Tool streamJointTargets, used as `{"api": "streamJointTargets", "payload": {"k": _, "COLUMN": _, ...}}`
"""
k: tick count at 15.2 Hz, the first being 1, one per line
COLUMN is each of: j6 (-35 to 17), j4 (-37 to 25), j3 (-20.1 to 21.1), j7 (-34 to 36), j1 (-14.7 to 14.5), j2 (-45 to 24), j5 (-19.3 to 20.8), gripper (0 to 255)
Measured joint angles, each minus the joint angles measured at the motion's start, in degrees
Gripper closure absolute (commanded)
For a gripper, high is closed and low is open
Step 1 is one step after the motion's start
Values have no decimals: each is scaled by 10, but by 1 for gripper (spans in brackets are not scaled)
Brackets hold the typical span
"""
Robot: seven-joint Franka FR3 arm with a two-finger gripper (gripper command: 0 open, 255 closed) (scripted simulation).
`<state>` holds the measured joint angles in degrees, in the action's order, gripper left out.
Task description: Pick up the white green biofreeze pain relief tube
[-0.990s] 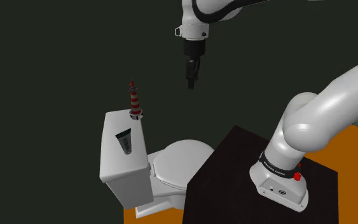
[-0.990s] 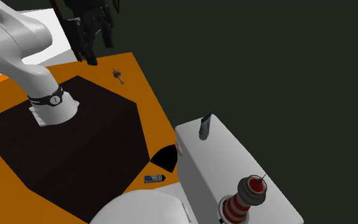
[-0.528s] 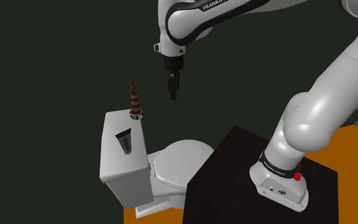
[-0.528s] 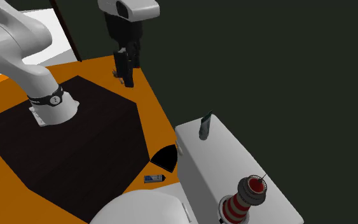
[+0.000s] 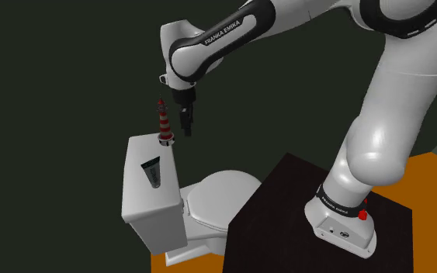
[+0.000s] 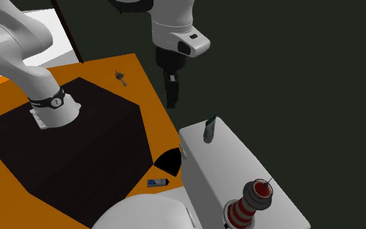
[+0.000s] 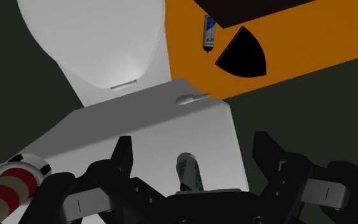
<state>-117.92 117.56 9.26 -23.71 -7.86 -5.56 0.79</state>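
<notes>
The tube is dark grey-green with a lighter end and stands upright on the white toilet tank lid, near the lid's front edge. In the second exterior view the tube stands at the tank's far corner. My black gripper hangs fingers down in the air, above the tank's far edge and apart from the tube. From the second exterior view the gripper is up and to the left of the tube. Looking along the gripper, its fingers stand apart, open, and the tube stands below between them, untouched.
A red-and-white striped cone-shaped object stands on the tank lid close beside the gripper. The white toilet seat is in front of the tank, next to the black stand. A small blue tube lies on the orange floor.
The arm has swung toward the toilet tank and come lower: the gripper moved from high above the stand to just over the tank's far edge. The tube has not moved.
</notes>
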Motion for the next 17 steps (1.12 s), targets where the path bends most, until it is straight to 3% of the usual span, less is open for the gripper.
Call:
{"api": "streamJointTargets", "payload": {"k": 13, "j6": -28, "j4": -226, "j3": 16, "j7": -42, "j1": -52, "j2": -267, "j5": 73, "gripper": 0}}
{"api": "streamJointTargets", "payload": {"k": 17, "j6": -44, "j4": -237, "j3": 13, "j7": -41, "j1": -57, "j2": -295, "j5": 79, "gripper": 0}}
